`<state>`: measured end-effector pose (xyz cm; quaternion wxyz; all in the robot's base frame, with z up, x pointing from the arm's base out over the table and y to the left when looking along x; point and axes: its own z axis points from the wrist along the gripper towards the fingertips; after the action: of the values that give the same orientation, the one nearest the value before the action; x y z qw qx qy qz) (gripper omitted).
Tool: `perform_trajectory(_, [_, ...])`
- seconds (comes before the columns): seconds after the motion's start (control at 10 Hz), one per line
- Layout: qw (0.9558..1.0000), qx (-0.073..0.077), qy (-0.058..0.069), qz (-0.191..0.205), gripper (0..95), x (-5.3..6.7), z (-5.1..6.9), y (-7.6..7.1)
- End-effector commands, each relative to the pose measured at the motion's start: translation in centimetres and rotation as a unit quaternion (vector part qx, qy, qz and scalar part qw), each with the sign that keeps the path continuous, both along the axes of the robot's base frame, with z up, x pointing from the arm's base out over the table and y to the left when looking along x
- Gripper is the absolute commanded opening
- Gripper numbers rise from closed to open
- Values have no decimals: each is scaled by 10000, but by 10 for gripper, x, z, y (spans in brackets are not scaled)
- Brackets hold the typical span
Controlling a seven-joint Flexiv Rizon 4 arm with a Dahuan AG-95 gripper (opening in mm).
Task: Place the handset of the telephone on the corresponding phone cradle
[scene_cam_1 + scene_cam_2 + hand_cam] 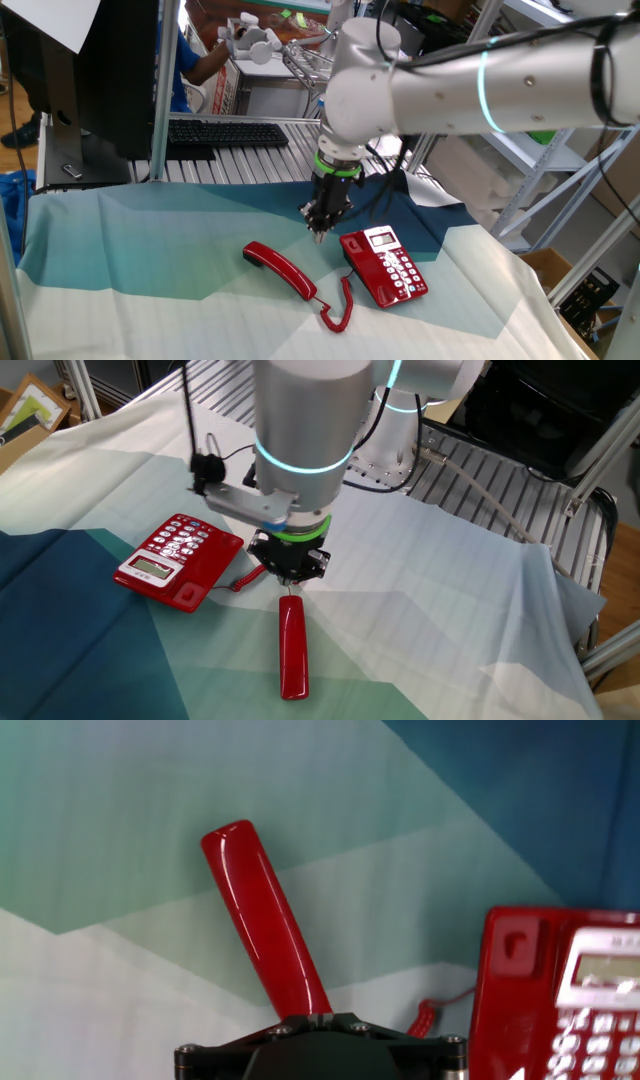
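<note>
Black two-finger gripper [319, 234] on the silver arm, pointing straight down, fingers pressed together and empty, tips hovering just above the cord end of the handset [279, 268]; contact impossible to tell.

Slim glossy red plastic handset lying flat on the cloth, off its base, long axis diagonal in one fixed view: one end far-left, cord end near-right. In hand view, rising from the gripper body up and left. One handset, one coiled red cord [338, 308] looping from its near end to the base.

One small red wedge-shaped plastic telephone [384, 266] just right of the handset, white buttons and small white display panel facing up, long recessed phone cradle [510, 988] along its left side unoccupied.

Underneath, teal, blue and white cloth [150, 250] over the table. Far left, one black computer keyboard [226, 132] and a dark monitor [85, 80], well apart from the telephone
</note>
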<state>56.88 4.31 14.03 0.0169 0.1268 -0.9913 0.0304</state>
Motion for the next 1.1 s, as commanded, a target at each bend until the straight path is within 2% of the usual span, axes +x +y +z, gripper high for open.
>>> perform_trajectory(0.1, [10000, -63, -26, -62, 0, 2, 0, 3])
perform_trajectory(0.3, [9999, -107, -33, -61, 0, 2, 0, 3])
perform_trajectory(0.5, [9994, -265, 0, -220, 0, 2, 1, 3])
perform_trajectory(0.6, [9978, -227, 86, -623, 0, 3, 1, 3])
perform_trajectory(0.8, [9942, -203, 207, -1032, 0, 6, 4, 1])
perform_trajectory(0.9, [9921, -126, 270, -1220, 0, 7, 5, 0])
perform_trajectory(1.0, [9897, -119, 347, -1381, 0, 9, 7, -1])
perform_trajectory(1.1, [9882, -93, 379, -1484, 0, 10, 7, -2])
